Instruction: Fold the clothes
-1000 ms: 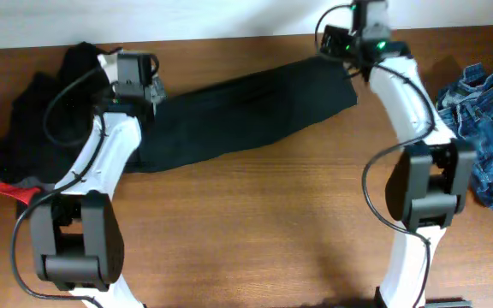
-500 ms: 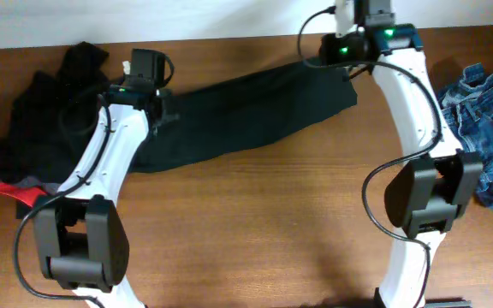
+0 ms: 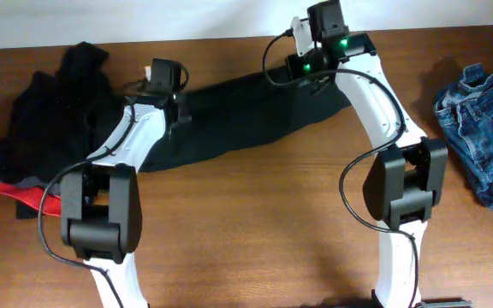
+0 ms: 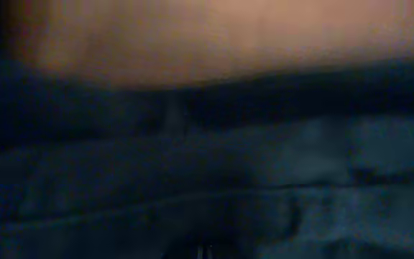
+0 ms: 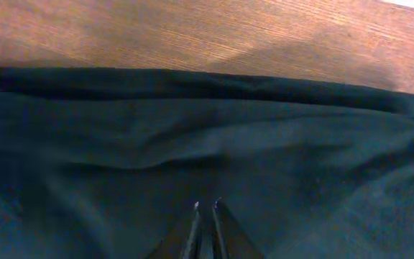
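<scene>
both arms have swung toward each other along the black trousers [image 3: 238, 111], which lie stretched flat on the table [image 3: 272, 214] between the dark heap [image 3: 58, 111] on their left and the jeans [image 3: 478, 145] well off to their right. the left gripper [image 3: 168, 85] now sits over their left end, claw pressed together, though its blurred wrist view hides whether cloth is caught; the right gripper [image 5: 207, 210] has closed near their far edge, tips pinching a ridge of black cloth. it looks like the grasp for the first fold, and next both ends should lift together and carry over evenly
</scene>
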